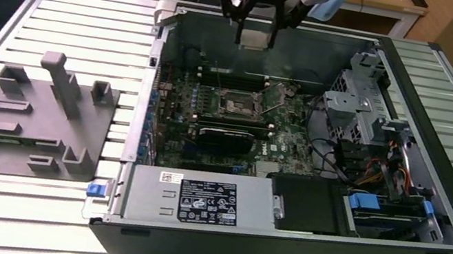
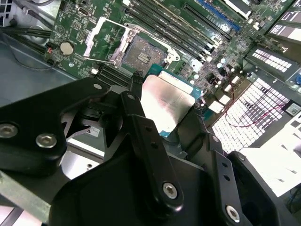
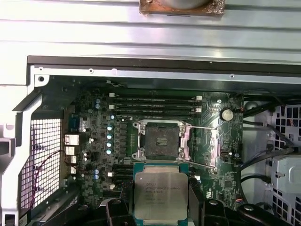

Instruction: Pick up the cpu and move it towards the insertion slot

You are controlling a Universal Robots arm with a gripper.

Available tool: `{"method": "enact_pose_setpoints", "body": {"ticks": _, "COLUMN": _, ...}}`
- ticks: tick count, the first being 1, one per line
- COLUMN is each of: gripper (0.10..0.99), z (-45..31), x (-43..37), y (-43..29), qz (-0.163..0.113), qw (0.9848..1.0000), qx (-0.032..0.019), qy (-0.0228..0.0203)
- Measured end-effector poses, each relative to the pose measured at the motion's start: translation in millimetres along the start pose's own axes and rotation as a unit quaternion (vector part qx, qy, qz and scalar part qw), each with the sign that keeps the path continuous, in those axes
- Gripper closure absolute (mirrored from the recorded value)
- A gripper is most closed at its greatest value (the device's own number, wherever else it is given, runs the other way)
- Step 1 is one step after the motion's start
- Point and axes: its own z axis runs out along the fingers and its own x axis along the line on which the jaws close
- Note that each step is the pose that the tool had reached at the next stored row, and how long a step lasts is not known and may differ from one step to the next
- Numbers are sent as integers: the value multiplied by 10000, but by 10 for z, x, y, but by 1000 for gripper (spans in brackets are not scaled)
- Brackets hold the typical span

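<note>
My gripper [image 1: 255,38] hangs above the board in the open computer case, shut on the cpu [image 1: 254,41]. In both wrist views the cpu [image 2: 167,104] [image 3: 160,195] is a flat silvery square with a green rim, clamped at its edges by black fingers [image 2: 141,127]. The insertion slot [image 1: 238,107] is a square black socket with a thin silver bracket swung open, set in the green board. In the first wrist view the slot [image 3: 160,140] lies just past the held cpu, and in the second wrist view the slot [image 2: 143,52] sits beyond it. The cpu is above the board, not touching it.
A grey plastic fixture [image 1: 32,121] lies on the slatted table at the exterior view's left. Inside the case are memory slots [image 3: 155,106], a long black card [image 1: 226,139], a power supply [image 1: 191,199], drive bays [image 1: 355,108] and loose cables [image 1: 377,171].
</note>
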Motion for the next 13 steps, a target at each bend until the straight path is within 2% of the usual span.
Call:
{"method": "enact_pose_setpoints", "body": {"ticks": 6, "gripper": 541, "z": 0, "x": -31, "y": 31, "qz": 0, "qw": 10000, "qx": 0, "qy": 0}}
{"method": "enact_pose_setpoints", "body": {"ticks": 13, "gripper": 541, "z": 0, "x": -40, "y": 32, "qz": 0, "qw": 10000, "qx": 0, "qy": 0}}
